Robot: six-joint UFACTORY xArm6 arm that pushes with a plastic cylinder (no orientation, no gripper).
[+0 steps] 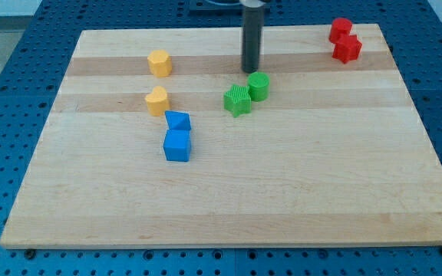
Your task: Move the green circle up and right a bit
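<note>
My tip [251, 70], the lower end of the straight dark rod, rests on the pale wooden desk [282, 184] just above the green circle block [258, 86], close to it. There is no claw to open or shut. The green circle sits near the desk's middle, touching a green star-shaped block [237, 100] at its lower left. Two yellow blocks [159, 63] and two blue blocks [177, 144] lie toward the view's left; two red blocks [345, 42] sit top right.

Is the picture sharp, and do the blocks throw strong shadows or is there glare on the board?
Camera view: sharp except for my slightly blurred rod; only soft, short shadows under the green circle and my tip, just above it; no glare on the wooden board.
</note>
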